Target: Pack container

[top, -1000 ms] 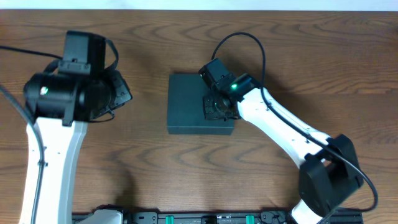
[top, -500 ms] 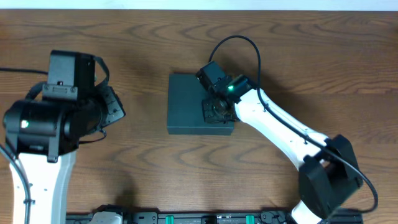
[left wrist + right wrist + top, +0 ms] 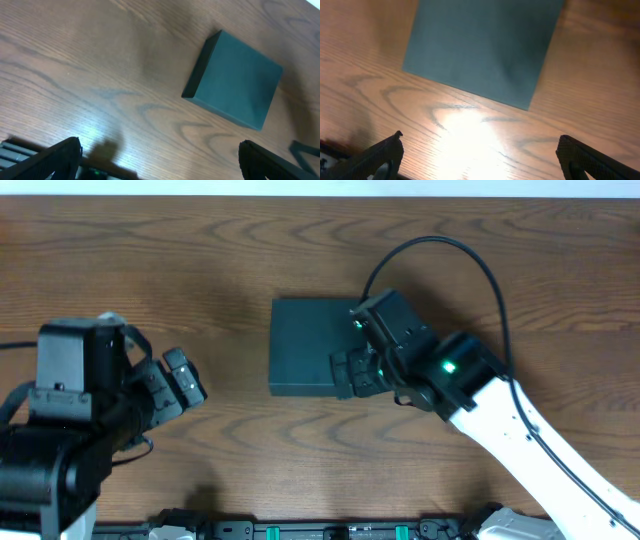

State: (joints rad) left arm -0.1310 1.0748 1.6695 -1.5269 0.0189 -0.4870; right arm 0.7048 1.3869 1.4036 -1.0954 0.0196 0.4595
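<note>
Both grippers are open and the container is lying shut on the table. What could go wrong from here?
1. The right gripper hangs open over the right edge of the container. If it comes down there, a finger might land on top and shove the box rather than catch an edge.
2. The container sits loose on the smooth wooden table, and the left gripper is well off to its left. A one-armed pull may slide or tip it.
</note>
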